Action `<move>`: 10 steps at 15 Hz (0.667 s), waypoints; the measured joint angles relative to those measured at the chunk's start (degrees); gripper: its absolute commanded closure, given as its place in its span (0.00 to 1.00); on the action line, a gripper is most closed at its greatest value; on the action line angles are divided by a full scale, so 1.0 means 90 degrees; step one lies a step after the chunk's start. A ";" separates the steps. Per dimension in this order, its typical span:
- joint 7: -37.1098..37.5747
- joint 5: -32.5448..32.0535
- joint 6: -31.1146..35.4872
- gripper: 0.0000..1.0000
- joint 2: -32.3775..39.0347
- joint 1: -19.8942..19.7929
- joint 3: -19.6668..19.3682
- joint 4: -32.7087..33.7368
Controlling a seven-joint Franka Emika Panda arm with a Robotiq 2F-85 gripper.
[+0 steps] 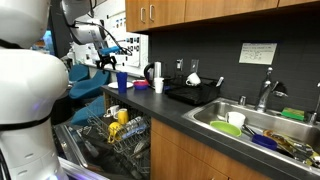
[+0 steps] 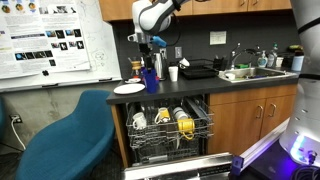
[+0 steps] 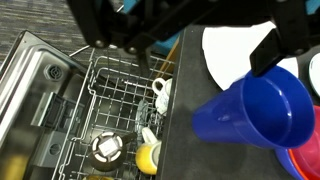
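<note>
Gripper point(image 2: 149, 50) is open, jaws full wide, holding nothing. It hangs just above the blue cup point(image 2: 150, 78), apart from it, no contact.

Cup stands upright on the counter point(image 1: 165, 110) near its front edge, mouth up, long axis vertical, roughly in line with the gripper's own axis. In the wrist view the cup point(image 3: 255, 112) sits off-centre, under the right finger point(image 3: 272, 50) rather than midway between the jaws. Single arm, so no nearer-arm question.

Around the cup:
- White plate point(image 3: 235, 45) just beside it; in an exterior view the plate point(image 2: 129, 89) lies left of the cup.
- Red thing point(image 3: 308, 160) just right of the cup; can't tell what it is.
- White cup point(image 2: 173, 73) a bit further right on the counter.

Containers:
- Cup looks empty inside.
- Dishwasher rack point(image 3: 120, 110) is pulled out below the counter edge, left of the cup in the wrist view. It holds a white cup point(image 3: 160, 92), an upturned dark mug point(image 3: 105, 150) and a yellow item point(image 3: 148, 158).
- Sink point(image 1: 205, 118) is well apart, far right. It holds a green bowl point(image 1: 228, 128), something white behind that, and blue pieces.
</note>
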 measured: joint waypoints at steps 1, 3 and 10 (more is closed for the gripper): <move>-0.0003 -0.0003 -0.0009 0.00 0.0001 -0.0001 -0.0034 0.0003; -0.0015 -0.0010 -0.0029 0.00 0.0007 -0.0004 -0.0098 0.0009; -0.0049 -0.0013 -0.0052 0.00 0.0099 -0.0021 -0.0195 0.0173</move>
